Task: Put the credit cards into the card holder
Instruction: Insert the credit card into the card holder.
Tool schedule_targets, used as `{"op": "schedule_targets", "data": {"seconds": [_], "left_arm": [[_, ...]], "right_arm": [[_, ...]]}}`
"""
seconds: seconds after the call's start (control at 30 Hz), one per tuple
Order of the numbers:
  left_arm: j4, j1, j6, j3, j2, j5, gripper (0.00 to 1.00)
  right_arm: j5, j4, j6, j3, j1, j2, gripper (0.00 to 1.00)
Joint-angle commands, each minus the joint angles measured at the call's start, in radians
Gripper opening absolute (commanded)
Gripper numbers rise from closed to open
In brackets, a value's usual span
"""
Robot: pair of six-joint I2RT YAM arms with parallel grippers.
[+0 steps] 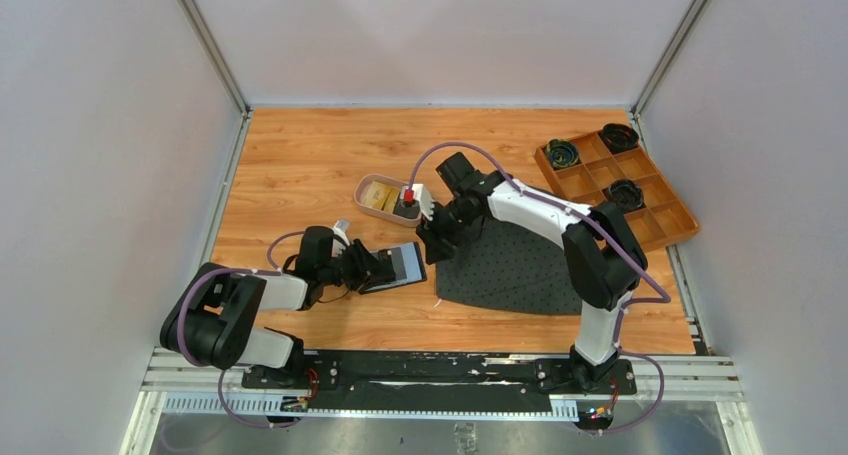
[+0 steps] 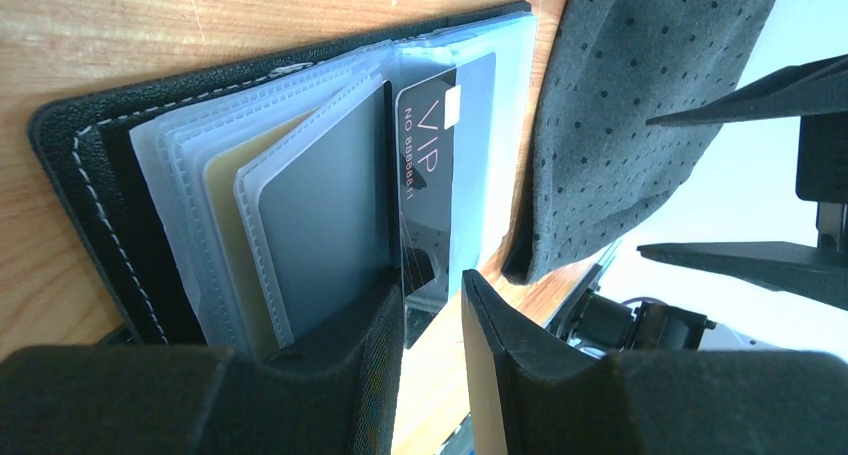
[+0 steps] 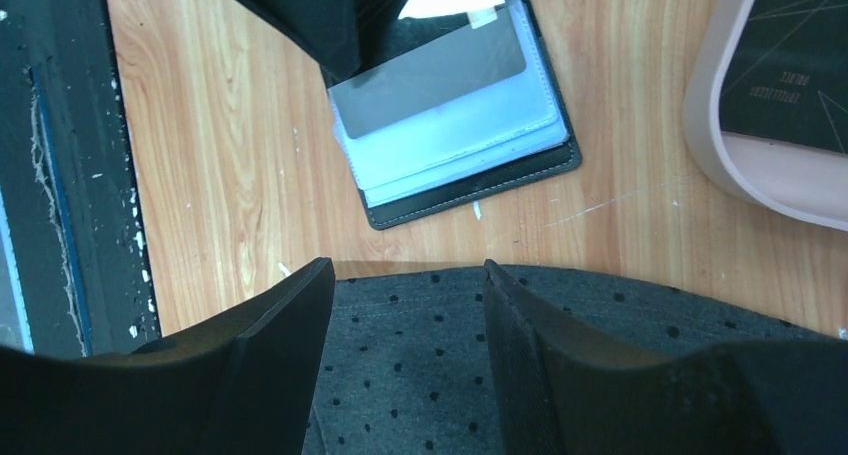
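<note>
While the holder (image 1: 396,265) lies open on the surface (image 1: 300,155), the left tool (image 2: 432,297) sits at its edge, jaws slightly apart around the black card (image 2: 440,165); the right tool (image 3: 408,275) gapes wide above the cloth (image 3: 450,375), holding nothing.

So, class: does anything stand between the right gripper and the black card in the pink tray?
Nothing visible does. The right gripper hangs open over the edge of the dotted grey cloth, and only bare wooden table separates it from the pink tray; the black card lies uncovered behind its low rim.
</note>
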Motion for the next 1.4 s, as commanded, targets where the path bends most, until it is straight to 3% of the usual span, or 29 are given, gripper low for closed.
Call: {"op": "schedule_targets", "data": {"seconds": [0.0, 0.57, 1.07, 1.37], "left_arm": [[-0.089, -0.008, 0.055, -0.018, 0.016, -0.037, 0.34], [-0.089, -0.008, 0.091, -0.017, 0.006, -0.027, 0.41], [-0.089, -0.008, 0.117, -0.015, -0.022, -0.010, 0.53], [-0.089, -0.007, 0.134, -0.022, -0.042, -0.010, 0.57]], "right_arm": [[-0.055, -0.046, -0.059, -0.029, -0.012, -0.042, 0.60], [-0.205, -0.019, -0.004, -0.028, -0.014, -0.059, 0.56], [-0.208, 0.000, 0.033, -0.034, -0.017, -0.055, 0.53], [-0.221, 0.110, 0.217, -0.050, -0.026, -0.041, 0.47]]}}
